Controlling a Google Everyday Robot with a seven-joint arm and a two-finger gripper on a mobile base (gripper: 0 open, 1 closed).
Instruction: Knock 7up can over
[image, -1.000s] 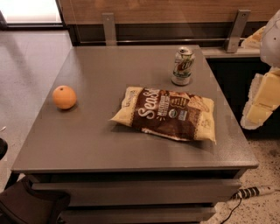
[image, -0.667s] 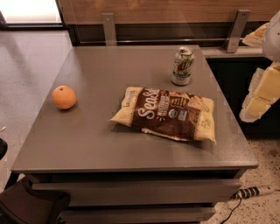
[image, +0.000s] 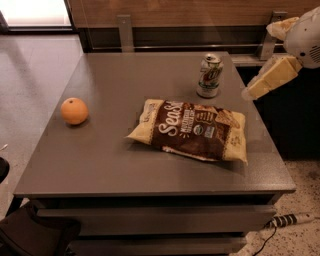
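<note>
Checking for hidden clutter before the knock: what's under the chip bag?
The chip bag lies flat on the table; whatever is beneath it is covered. The pincer hangs right of the upright 7up can, not touching it.

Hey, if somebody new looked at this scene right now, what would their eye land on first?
Probably the brown-and-cream crinkly chip bag lying flat in the middle of the grey table, and the round orange fruit alone near its left edge. Behind the bag, the small silver-and-green 7up can stands upright, with the robot's cream-coloured gripper hanging open in the air to its right, not touching it.
</note>
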